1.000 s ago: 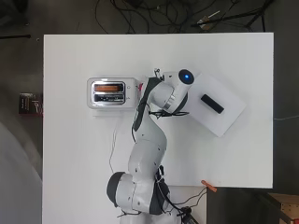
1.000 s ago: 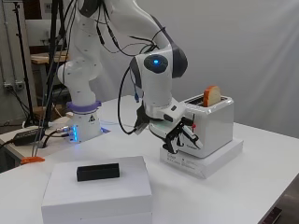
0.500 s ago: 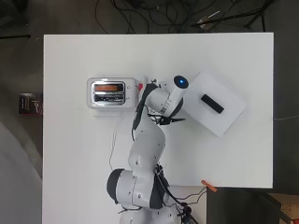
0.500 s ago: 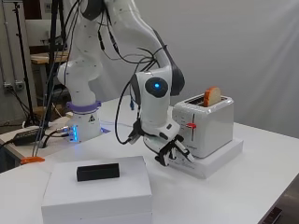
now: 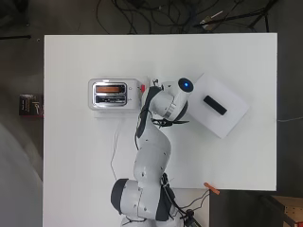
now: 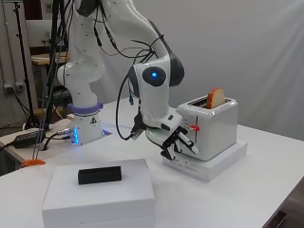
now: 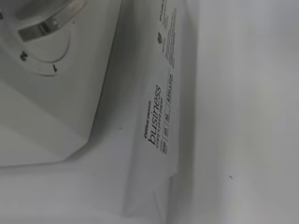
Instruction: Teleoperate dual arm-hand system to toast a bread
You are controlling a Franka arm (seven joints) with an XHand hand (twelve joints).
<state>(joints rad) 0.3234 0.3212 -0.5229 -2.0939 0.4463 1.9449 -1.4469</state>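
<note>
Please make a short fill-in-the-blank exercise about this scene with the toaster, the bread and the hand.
1. The bread stands in a slot of the ____.
2. The toaster rests on a flat white ____.
3. The small black block lies on top of a white ____.
4. The hand is just below the toaster's ____ lever.

Missing words: toaster; package; box; red

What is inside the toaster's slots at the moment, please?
One slot of the toaster holds a slice of bread sticking up; its lower part is hidden. The other slot looks empty from overhead.
</note>
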